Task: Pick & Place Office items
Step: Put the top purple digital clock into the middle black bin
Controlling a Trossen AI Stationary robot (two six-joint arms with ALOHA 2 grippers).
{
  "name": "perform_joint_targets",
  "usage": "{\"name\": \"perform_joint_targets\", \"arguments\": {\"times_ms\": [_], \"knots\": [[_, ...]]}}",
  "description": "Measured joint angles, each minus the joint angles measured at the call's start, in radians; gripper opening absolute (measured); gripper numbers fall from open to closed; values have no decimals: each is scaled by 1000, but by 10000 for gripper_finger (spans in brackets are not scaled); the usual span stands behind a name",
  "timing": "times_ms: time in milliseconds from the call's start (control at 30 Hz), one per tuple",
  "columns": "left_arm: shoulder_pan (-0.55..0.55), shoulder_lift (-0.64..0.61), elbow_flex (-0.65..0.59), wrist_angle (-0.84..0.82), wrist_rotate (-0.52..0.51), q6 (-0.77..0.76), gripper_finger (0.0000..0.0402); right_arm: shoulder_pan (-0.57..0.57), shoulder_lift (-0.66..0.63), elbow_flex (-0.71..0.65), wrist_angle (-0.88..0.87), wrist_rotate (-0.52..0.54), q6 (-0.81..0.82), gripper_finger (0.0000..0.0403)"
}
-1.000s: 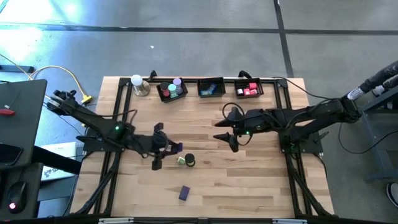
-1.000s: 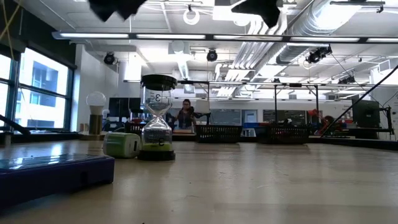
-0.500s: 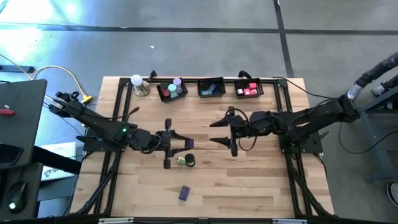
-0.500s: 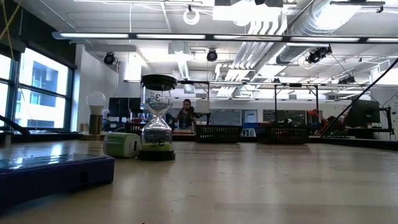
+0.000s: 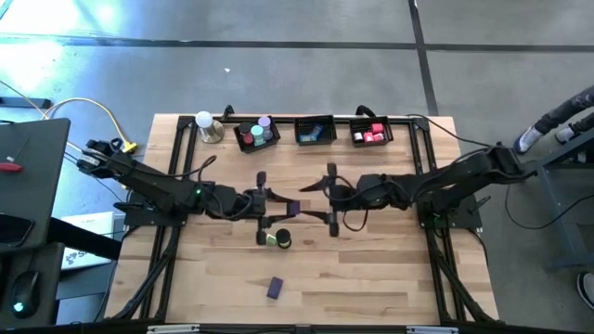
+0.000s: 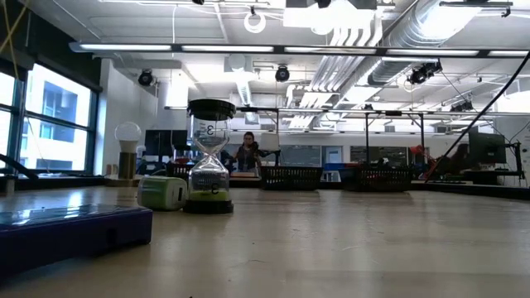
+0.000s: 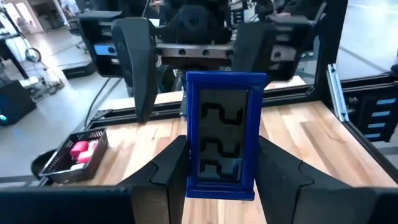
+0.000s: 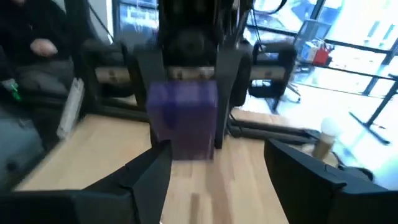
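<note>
My left gripper (image 5: 276,210) is shut on a blue block with a dark front panel (image 7: 217,134), high over the table's middle. My right gripper (image 5: 321,201) is open and faces it from the table's right. Its fingers (image 7: 134,56) stand just short of the block's free end without touching it. In the right wrist view the block (image 8: 184,118) shows purple and blurred. A small hourglass (image 5: 282,240) and a green bit (image 5: 270,239) stand on the table below. A purple block (image 5: 275,289) lies nearer the front edge. My left gripper pinches the block's two long side edges (image 7: 189,174) between its two fingers, at the end nearest the gripper. The fingers (image 7: 171,168) lie level and point toward the table's right. The block sticks out beyond them toward my right gripper, lifted clear of the table.
Three black trays stand along the far edge: one with cylinders (image 5: 257,134), one with blue bits (image 5: 314,130), one with pink and red blocks (image 5: 371,133). A white ball on a metal base (image 5: 206,125) stands at the far left. A person shows beyond the table (image 6: 247,153).
My left gripper has carried the blue block toward the table's right, staying shut on it. My right gripper has gone toward the table's left and turned to face the block, so that the two grippers now stand close, tip to tip.
</note>
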Motion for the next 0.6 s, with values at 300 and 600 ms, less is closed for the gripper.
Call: {"name": "perform_joint_targets", "arguments": {"times_ms": [300, 600], "knots": [[8, -1, 0, 0, 41, -14, 135, 8, 29, 0, 68, -4, -66, 245], [1, 0, 0, -6, 37, -14, 135, 34, 29, 2, 48, -4, -66, 245]]}}
